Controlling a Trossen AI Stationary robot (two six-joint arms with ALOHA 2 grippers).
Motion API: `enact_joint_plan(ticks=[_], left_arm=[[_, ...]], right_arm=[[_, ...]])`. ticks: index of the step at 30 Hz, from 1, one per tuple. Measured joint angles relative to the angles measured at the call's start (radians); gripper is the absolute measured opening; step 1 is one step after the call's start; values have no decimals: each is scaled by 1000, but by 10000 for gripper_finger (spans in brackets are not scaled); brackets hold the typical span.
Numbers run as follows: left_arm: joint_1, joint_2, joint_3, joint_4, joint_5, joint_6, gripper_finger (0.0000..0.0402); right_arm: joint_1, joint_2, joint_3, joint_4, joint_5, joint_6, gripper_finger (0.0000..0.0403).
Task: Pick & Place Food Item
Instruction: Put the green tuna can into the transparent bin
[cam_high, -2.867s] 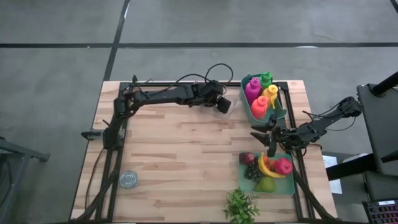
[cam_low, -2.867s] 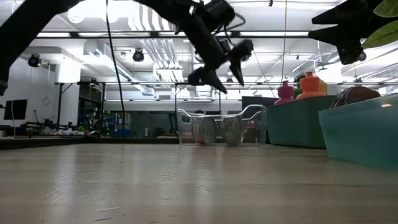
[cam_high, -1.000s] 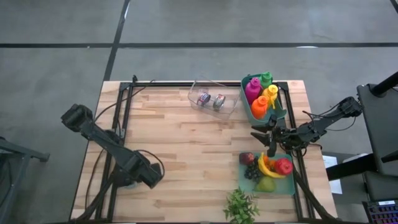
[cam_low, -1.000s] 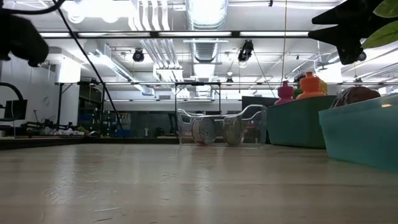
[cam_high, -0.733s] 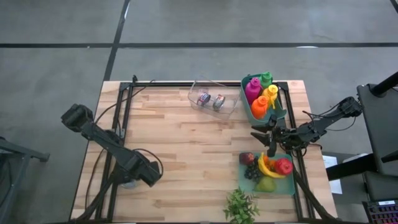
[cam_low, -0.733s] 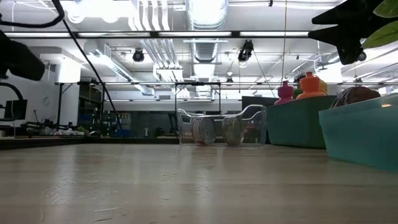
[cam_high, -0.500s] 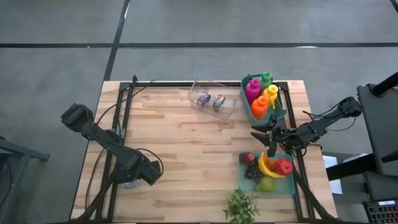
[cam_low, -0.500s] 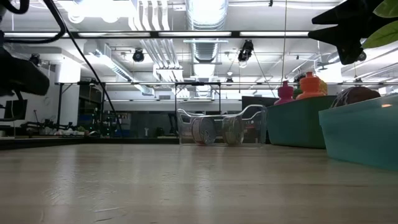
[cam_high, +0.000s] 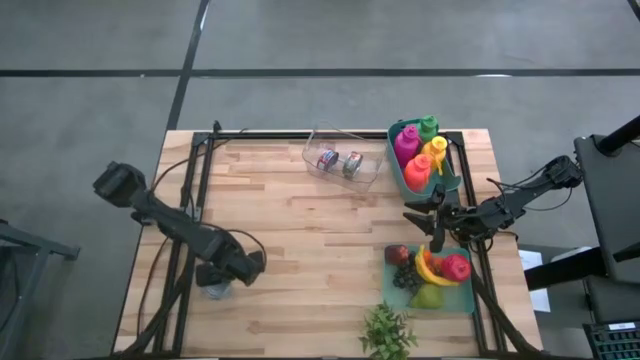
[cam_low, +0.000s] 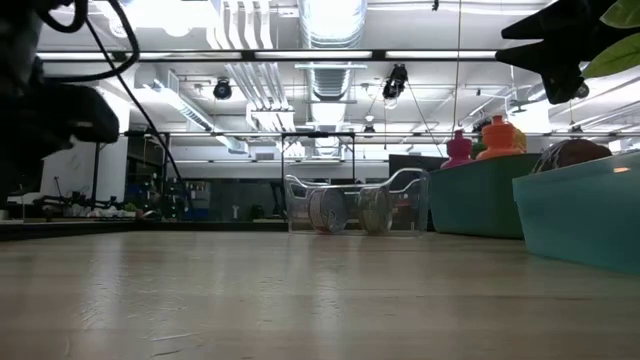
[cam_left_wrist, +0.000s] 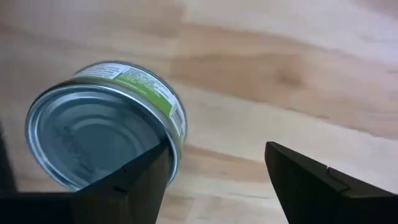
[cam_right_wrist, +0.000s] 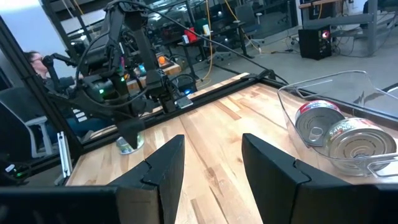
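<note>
The left gripper (cam_high: 232, 275) hangs low over the near-left part of the wooden table (cam_high: 290, 215), its jaws spread with nothing between them. The tin can (cam_left_wrist: 106, 124) stands upright on the wood just outside one finger (cam_left_wrist: 134, 186), not inside the gap. Farther right, a clear bin (cam_high: 343, 160) holds two more cans. The right gripper (cam_high: 425, 222) hovers with jaws parted and empty, just beyond the teal fruit tray (cam_high: 388, 290).

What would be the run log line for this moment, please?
left gripper: open, over can, not around it | right gripper: open, empty, above fruit bin | clear bin: two cans
</note>
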Motion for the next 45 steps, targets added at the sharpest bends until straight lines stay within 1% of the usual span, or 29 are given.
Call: enact_joint_plan(ticks=[3,6,11,18,24,26,28,30,36,40,45], left_arm=[[33,-13,-1,10,-63,66,265],[77,-14,0,61,-134,151,265],[174,-10,-2,175,-264,377,265],[287,3,-6,338,-360,626,265],[365,100,-5,551,-352,831,265],[390,144,-5,631,-305,868,265],[414,179,14,667,-232,906,265],[432,198,51,652,-188,947,265],[442,205,182,482,-210,1055,265],[438,205,264,316,-224,1063,265],[420,205,302,226,-227,1060,265]], right_arm=[[0,0,0,0,0,0,157],[0,0,0,0,0,0,157],[0,0,0,0,0,0,157],[0,0,0,0,0,0,157],[0,0,0,0,0,0,157],[0,0,0,0,0,0,157],[0,0,0,0,0,0,157],[0,0,0,0,0,0,157],[0,0,0,0,0,0,157],[0,0,0,0,0,0,157],[0,0,0,0,0,0,157]])
